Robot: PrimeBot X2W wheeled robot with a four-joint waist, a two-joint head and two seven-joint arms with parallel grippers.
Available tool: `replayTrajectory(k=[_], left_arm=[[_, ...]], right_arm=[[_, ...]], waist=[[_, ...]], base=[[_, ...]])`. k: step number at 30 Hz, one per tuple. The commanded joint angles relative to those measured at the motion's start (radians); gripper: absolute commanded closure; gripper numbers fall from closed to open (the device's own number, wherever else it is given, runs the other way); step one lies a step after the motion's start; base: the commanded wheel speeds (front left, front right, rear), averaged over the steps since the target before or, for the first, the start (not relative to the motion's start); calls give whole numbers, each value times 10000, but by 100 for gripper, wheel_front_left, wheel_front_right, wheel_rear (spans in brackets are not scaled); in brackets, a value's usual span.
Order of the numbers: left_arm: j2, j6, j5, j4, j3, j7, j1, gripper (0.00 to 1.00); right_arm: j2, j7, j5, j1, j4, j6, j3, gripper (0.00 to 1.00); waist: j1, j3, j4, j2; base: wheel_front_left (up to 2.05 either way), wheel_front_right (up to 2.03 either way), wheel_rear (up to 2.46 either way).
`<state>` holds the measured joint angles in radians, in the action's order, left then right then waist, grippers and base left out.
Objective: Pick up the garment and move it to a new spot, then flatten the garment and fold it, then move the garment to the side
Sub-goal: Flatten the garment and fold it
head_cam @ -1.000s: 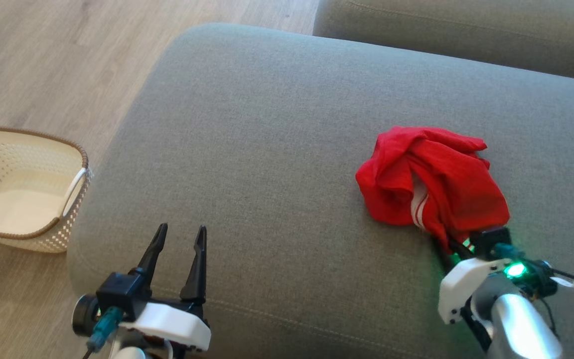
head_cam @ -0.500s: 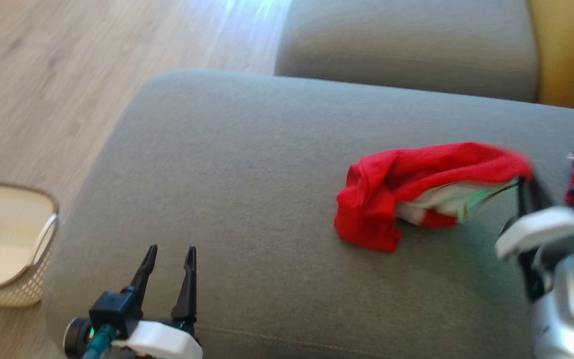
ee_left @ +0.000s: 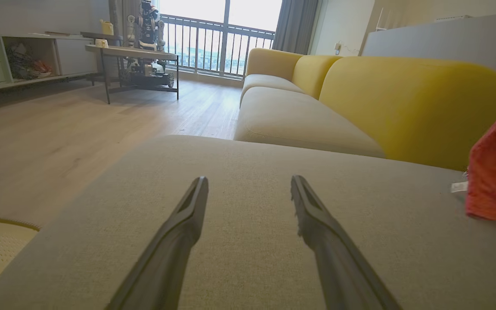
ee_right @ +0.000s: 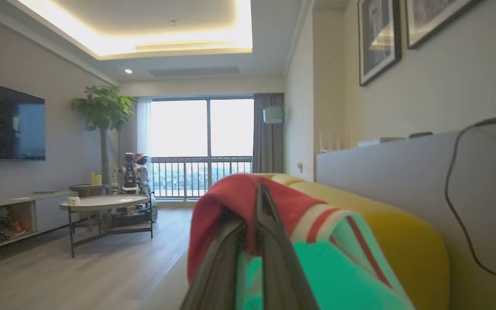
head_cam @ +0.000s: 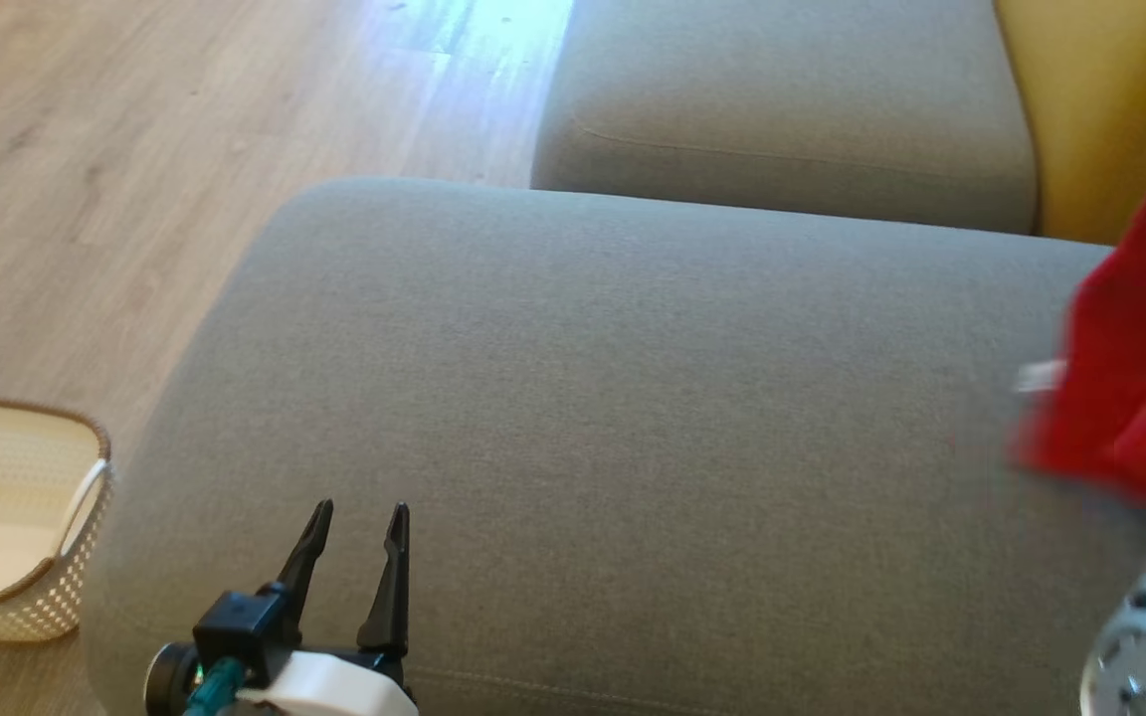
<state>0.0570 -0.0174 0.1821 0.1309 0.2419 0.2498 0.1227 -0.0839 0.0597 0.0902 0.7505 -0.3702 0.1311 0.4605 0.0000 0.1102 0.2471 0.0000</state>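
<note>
The garment [head_cam: 1130, 338] is red cloth with white stripes, hanging in the air at the right edge of the head view, above the grey sofa cushion [head_cam: 633, 418]. It also shows at the right edge of the left wrist view as a red garment [ee_left: 495, 172]. My right gripper [ee_right: 252, 215] is shut on the garment [ee_right: 230, 202], whose folds drape over both fingers. My left gripper [head_cam: 354, 552] stands open and empty low at the front left of the cushion; its fingers [ee_left: 179, 232] spread wide over bare fabric.
A cream perforated basket [head_cam: 6, 517] sits on the wooden floor at the left. A second grey cushion [head_cam: 782, 109] and the yellow sofa back [head_cam: 1080, 119] lie beyond. A low table [ee_left: 131, 56] stands far off across the room.
My right gripper closed on the garment and lifted it up and to the right, off the cushion. The head camera has shifted. My left gripper stayed open in place.
</note>
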Motion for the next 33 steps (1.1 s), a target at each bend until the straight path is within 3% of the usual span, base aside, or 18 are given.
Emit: replayTrajectory(k=[1,2,3,11,16,20,21,26,33], left_arm=[[-67,57,119,-345,-307,120,-296,0],[-67,42,119,-332,-284,120,-255,0],[-67,42,119,-332,-284,120,-255,0],[-67,2,178,-213,-74,120,-441,0],[-68,-135,308,-153,228,120,-865,0],[-68,-3,431,-137,430,120,-1093,0],[-68,54,457,-135,457,120,-1105,0],[-68,212,565,-168,500,120,-1062,0],[-68,248,472,-50,353,120,-1031,0]], right_arm=[[42,-69,40,664,351,-4,-626,100],[91,-178,12,860,153,-4,-1532,100],[91,-178,12,860,153,-4,-1532,100],[295,-131,-311,-133,-2052,-4,-5522,100],[331,405,-1501,-479,-3625,-4,-8187,100],[334,661,-2485,-195,-4250,-4,-9994,97],[334,755,-2632,-64,-4361,-4,-10242,0],[335,1039,-2999,413,-4916,-4,-11080,0],[336,1221,-3185,715,-5738,-4,-10986,0]], waist=[[0,36,106,0],[0,30,249,0],[0,30,249,0],[0,-312,1147,0],[0,-900,1928,0],[0,-1267,2331,0],[0,-1331,2386,0],[0,-1448,2484,0],[0,-917,2114,0]], base=[[0,0,0],[0,0,0],[0,0,0],[0,0,0],[0,0,0],[0,0,0],[0,0,0],[0,0,0],[0,0,0]])
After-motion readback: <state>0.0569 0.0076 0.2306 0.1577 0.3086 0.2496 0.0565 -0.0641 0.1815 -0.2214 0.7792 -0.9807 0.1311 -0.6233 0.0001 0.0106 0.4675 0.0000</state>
